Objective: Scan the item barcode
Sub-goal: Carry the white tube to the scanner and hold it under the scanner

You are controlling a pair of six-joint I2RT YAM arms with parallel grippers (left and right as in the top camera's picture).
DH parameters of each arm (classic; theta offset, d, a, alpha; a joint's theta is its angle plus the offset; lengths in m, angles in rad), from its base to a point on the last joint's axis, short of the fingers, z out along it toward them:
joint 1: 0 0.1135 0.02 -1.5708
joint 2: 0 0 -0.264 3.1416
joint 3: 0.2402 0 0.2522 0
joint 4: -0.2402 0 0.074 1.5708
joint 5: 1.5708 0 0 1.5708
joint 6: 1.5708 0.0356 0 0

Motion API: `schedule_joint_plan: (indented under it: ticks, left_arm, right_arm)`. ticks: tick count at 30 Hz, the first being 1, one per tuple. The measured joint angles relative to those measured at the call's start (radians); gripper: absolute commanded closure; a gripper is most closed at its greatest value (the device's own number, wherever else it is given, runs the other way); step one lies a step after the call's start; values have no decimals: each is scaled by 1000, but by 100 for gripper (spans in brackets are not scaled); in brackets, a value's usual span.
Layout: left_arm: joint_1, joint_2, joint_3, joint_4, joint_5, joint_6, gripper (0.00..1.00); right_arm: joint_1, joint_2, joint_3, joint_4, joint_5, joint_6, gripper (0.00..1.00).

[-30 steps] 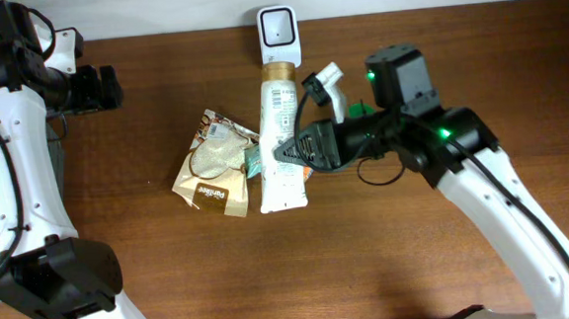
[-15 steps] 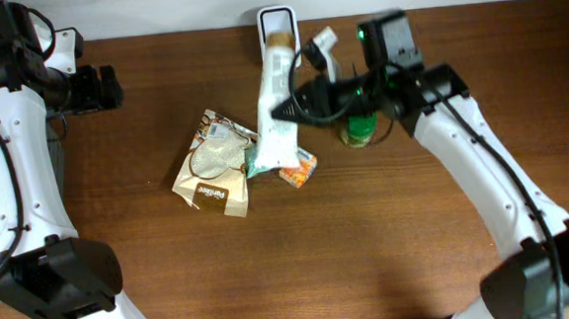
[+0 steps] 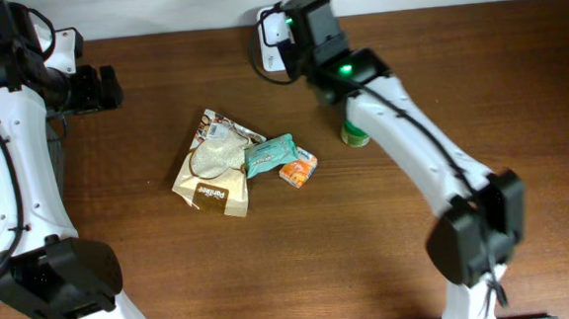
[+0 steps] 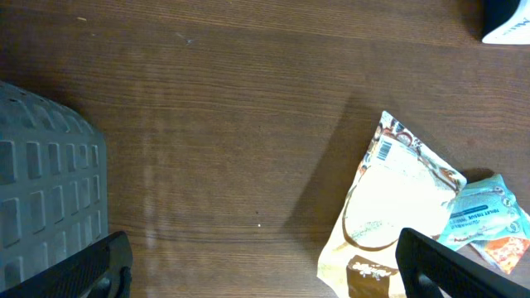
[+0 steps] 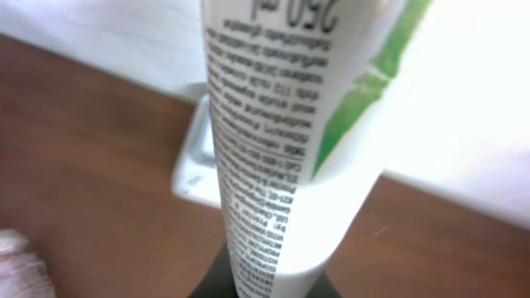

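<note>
Tube (image 5: 273,124) in right hand (image 3: 293,34), near scanner (image 5: 195,164)

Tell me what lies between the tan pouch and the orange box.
A teal packet lies between the tan pouch and the orange box, shown in the overhead view.

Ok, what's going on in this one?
The right gripper has its jaws shut on a white printed tube, holding it up close to the white scanner at the far edge of the table. The left gripper hangs open off to the side, holding nothing. A few snack packets lie mid-table.
</note>
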Motion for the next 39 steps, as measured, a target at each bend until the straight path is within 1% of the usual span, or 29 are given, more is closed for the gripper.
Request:
schedule_joint_plan:
  ticks: [6, 12, 20, 23, 27, 39]
  left_arm:
    - [0, 0, 0, -1, 0, 0, 1]
    - [0, 0, 0, -1, 0, 0, 1]
    - [0, 0, 0, -1, 0, 0, 1]
    - [0, 0, 0, -1, 0, 0, 1]
    - [0, 0, 0, -1, 0, 0, 1]
    - [0, 0, 0, -1, 0, 0, 1]
  right_arm:
    - [10, 161, 0, 301, 245, -318, 96]
    - [-2, 259, 1, 522, 340, -637, 96]
    - [-49, 348, 1, 563, 316, -860, 96]
    - [-69, 388, 1, 568, 305, -909, 96]
    - [-75, 404, 1, 572, 274, -934, 96]
    - [-72, 446, 1, 590, 241, -941, 96]
